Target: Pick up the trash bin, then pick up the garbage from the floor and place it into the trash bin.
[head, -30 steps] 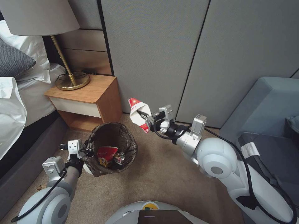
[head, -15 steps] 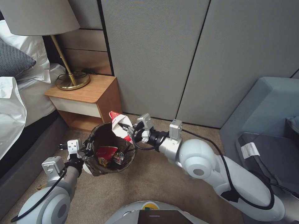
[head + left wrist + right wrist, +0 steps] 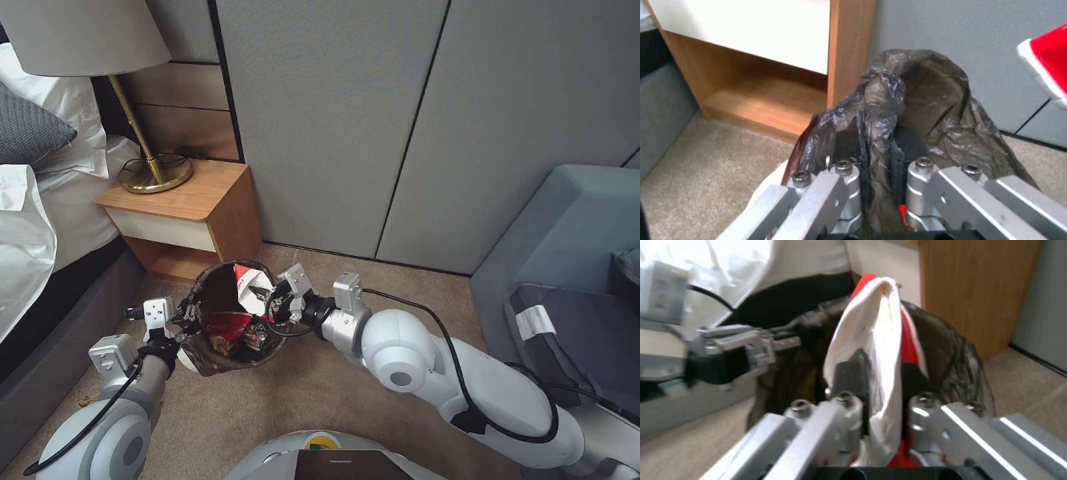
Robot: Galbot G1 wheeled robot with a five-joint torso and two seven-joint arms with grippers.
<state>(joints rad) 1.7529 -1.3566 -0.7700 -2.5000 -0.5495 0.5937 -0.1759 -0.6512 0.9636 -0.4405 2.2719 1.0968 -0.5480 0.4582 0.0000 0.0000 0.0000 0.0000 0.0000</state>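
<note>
Carpeted bedroom corner: cup at the bin

Tan floor (image 3: 347, 387) beside a nightstand (image 3: 193, 213). Left claw (image 3: 189, 320) clamps the trash bin (image 3: 270, 337) rim. Right claw (image 3: 259, 293) grips a crushed red-and-white cup (image 3: 245, 285) over its mouth. No print legible.

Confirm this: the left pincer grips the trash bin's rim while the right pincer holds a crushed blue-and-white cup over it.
Wrong colour. The cup in the right pincer is red and white, as the head view shows. The left pincer does grip the trash bin by its rim.
</note>
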